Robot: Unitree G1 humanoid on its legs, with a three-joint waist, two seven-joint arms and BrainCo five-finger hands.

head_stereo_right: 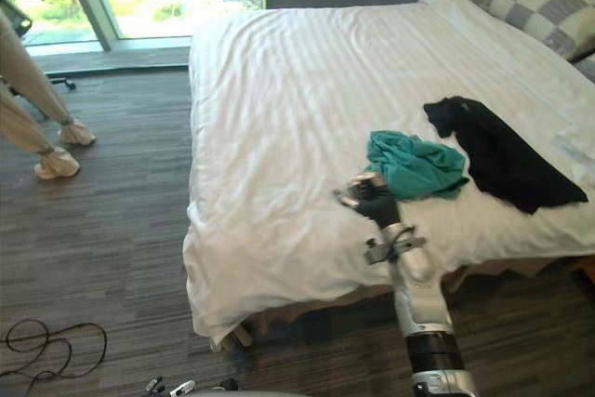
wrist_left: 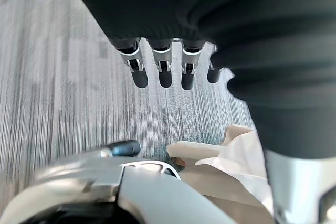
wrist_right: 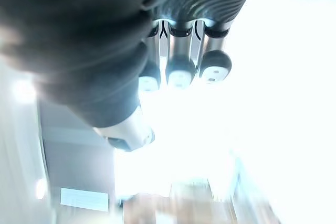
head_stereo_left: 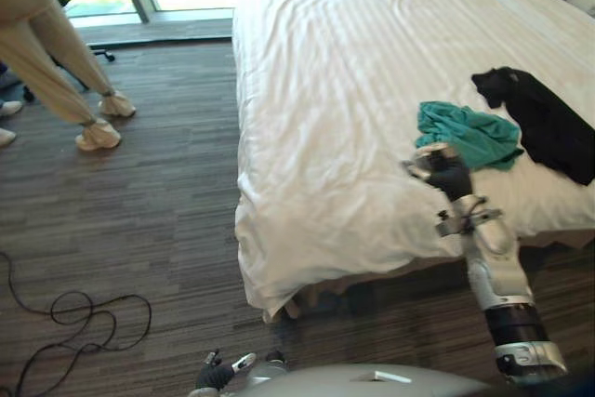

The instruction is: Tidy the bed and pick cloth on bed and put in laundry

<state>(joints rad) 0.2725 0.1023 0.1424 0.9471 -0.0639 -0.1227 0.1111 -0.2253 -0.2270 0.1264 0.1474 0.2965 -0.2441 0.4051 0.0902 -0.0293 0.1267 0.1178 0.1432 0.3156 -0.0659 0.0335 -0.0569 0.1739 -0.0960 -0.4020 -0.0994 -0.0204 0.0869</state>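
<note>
The right robot hand [head_stereo_left: 444, 172] hovers over the white bed [head_stereo_left: 344, 62], fingers nearly shut and holding nothing, just at 8 o'clock of a crumpled teal cloth [head_stereo_left: 469, 134]. A black cloth [head_stereo_left: 544, 123] lies at the teal one's 3 o'clock, touching it. The left robot hand [head_stereo_left: 216, 375] hangs low over the wood floor [head_stereo_left: 130, 202], fingers relaxed. A person's legs [head_stereo_left: 56, 53] stand at 10 o'clock.

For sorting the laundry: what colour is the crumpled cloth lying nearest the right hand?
Teal green. The crumpled cloth shows best in the right eye view.
</note>
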